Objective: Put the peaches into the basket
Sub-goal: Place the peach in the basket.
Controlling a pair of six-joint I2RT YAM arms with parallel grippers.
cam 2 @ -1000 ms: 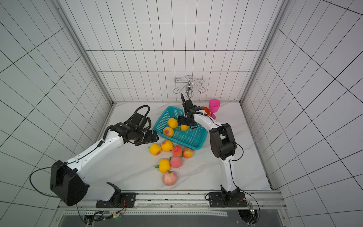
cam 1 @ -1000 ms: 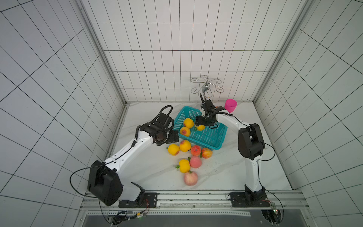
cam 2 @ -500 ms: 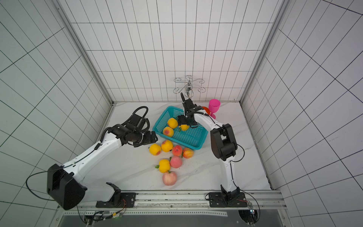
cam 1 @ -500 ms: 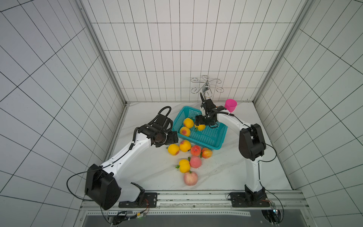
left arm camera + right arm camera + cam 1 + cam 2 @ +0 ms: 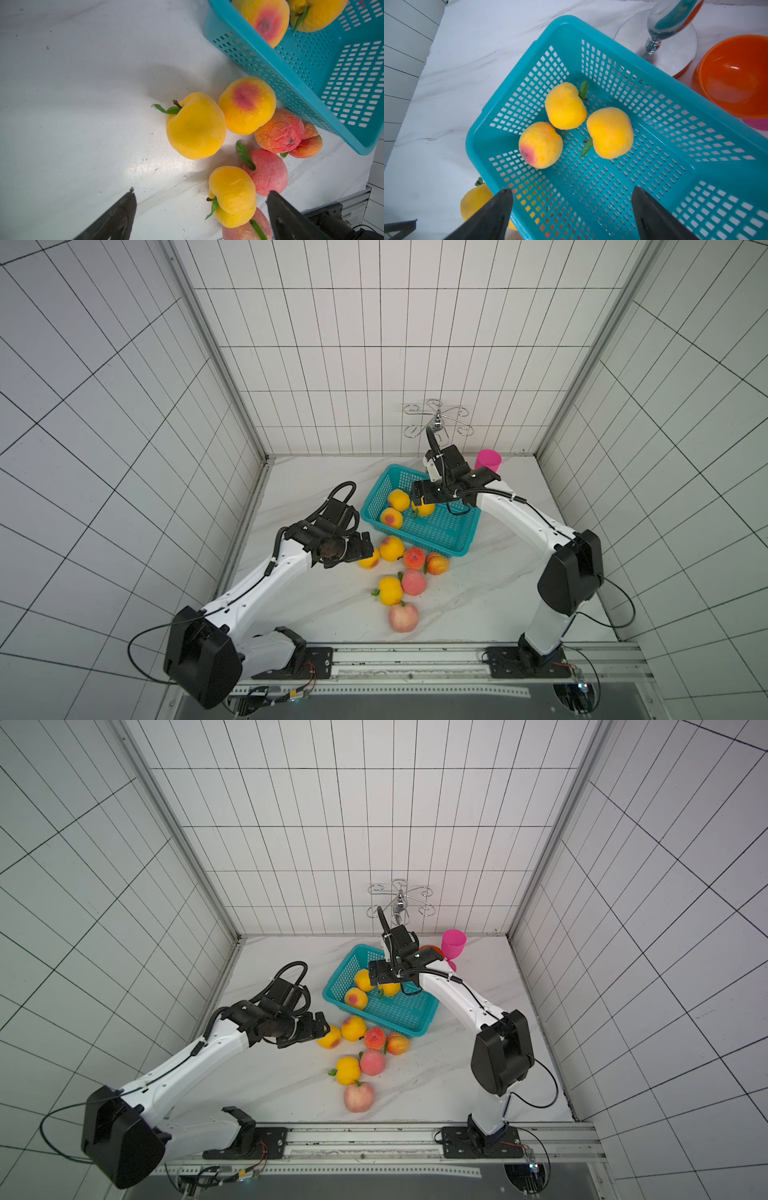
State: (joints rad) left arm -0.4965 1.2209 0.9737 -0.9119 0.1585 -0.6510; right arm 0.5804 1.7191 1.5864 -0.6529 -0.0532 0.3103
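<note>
Beside the teal perforated plastic basket [image 5: 270, 72], lower the spread, empty left gripper [image 5: 200, 192] squarely around the nearest round yellow toy peach [image 5: 195, 126], sparing its neighbours [image 5: 247, 106]; lift the spread right gripper [image 5: 571, 190] clear.

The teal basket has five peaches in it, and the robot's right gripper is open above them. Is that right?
Not quite. The teal basket has three peaches in it, not five; the right wrist view shows all three lying on its mesh bottom. The rest is right: the right gripper is open above them, holding nothing.
</note>
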